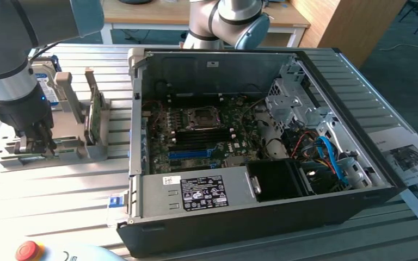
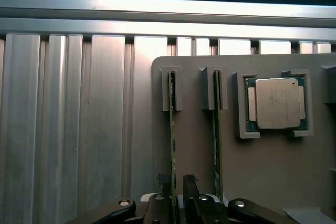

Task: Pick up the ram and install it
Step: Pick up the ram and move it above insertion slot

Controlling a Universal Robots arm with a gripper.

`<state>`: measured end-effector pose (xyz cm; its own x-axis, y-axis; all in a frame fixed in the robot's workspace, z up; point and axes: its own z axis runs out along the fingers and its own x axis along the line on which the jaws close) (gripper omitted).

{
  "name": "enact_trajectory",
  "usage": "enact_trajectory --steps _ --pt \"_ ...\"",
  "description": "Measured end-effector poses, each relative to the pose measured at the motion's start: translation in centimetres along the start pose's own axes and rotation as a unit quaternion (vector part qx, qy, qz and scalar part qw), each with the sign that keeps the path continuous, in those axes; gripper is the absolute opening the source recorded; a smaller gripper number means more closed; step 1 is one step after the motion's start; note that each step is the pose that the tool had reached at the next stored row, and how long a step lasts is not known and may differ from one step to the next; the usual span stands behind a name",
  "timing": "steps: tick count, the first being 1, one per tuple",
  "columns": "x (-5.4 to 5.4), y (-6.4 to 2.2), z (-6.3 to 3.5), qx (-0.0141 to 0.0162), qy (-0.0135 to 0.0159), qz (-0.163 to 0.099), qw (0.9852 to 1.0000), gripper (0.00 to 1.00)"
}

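Fig. – Arm over parts holder, PC case alongside.

(a) Wrist view. Gripper [image 2: 176,184] hangs over a grey holder [image 2: 262,171] on the ribbed alu. table [image 2: 68,119]. The holder has two narrow slots, each w/ a green stick standing on edge. The ram [image 2: 172,129] is the stick farther from the CPU [image 2: 276,103]; the second stick [image 2: 216,129] stands betw. the ram and the CPU, parallel to the ram and apart from it. The CPU lies flat in its own square recess in the holder. Jaws stand apart, one black finger [image 2: 190,182] on each side of the ram's edge, so the ram runs into the gap betw. them. Whether either pad touches the board cannot be told. The ram sits seated in its slot, not lifted.

(b) Ext. view. Arm [image 1: 9,81] comes down at the view's left, w/ the gripper [image 1: 36,144] low over the holder [image 1: 71,147]. The open PC case [image 1: 216,228] lies on the table [image 1: 63,196] just beside the holder, toward the view's right. Inside it are the motherboard [image 1: 194,130] and a blue slot [image 1: 192,154]. Red stop button [image 1: 29,250] at the near edge; papers [image 1: 412,157] at far right.
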<state>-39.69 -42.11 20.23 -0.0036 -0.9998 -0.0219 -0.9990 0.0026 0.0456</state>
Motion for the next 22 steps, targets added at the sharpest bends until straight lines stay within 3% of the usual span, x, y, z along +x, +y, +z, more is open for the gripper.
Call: enact_trajectory --steps 13,15,16,22 --pt "0.00 0.00 0.00 0.0000 0.0001 -0.001 1.0000 0.24" --pt "0.00 0.00 0.00 0.0000 0.0001 -0.001 1.0000 0.22" --pt "0.00 0.00 0.00 0.0000 0.0000 -0.001 1.0000 0.15" --pt "0.01 0.00 0.00 0.0000 0.0000 0.000 1.0000 0.15"
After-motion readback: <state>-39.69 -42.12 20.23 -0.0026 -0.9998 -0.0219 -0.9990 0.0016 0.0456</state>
